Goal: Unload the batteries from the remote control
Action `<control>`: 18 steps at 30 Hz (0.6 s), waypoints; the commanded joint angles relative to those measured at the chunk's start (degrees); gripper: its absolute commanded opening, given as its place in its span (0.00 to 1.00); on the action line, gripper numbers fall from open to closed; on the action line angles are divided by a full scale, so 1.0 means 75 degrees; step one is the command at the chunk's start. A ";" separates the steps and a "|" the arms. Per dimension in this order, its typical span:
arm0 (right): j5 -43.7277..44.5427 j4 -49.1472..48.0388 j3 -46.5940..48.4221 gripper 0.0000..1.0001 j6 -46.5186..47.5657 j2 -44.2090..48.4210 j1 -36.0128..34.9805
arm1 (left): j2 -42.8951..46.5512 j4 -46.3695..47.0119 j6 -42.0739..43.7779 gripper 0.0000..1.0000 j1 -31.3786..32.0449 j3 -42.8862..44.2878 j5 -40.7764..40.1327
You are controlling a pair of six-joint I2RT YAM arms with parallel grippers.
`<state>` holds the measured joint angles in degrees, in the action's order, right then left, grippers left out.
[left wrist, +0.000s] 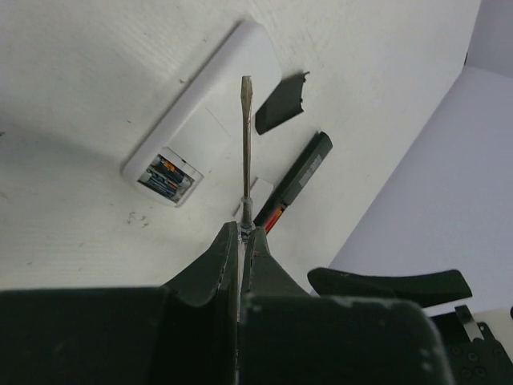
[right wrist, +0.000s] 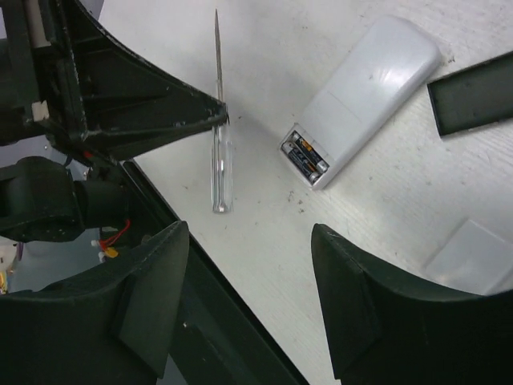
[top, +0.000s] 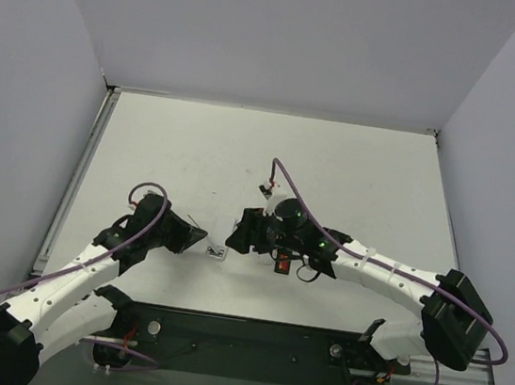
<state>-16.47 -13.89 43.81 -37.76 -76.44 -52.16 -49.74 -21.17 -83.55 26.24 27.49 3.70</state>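
Observation:
A slim black box lies right of my left gripper's tip. A red battery [left wrist: 273, 216] shows in its near end. My left gripper [left wrist: 243, 233] is shut on a screwdriver [left wrist: 245, 136]. The shaft points away over a white remote. The clear handle [right wrist: 222, 172] shows in the right wrist view. My right gripper [right wrist: 248, 233] hangs open above bare table with nothing between its fingers. Seen from above, the left gripper [top: 198, 236] and the right gripper [top: 239, 233] face each other closely. From above the black box shows beneath the right arm.
A white remote [left wrist: 208, 120] lies back up with its own batteries [right wrist: 305, 156] exposed. A small black cover piece [left wrist: 280, 104] rests by its right long side, and a pale flat cover [right wrist: 473, 257] lies beside it. The table's dark front rail [right wrist: 208, 281] runs under my right gripper.

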 commanded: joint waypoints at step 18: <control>0.2172 0.0258 0.1214 0.01 0.1132 -0.1516 -0.1154 | -0.0001 0.0760 -0.0780 0.00 0.0814 0.0191 -0.0085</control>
<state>-8.36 -14.61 51.68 -31.68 -89.14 -60.01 -49.52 -16.99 -88.73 31.90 27.49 3.01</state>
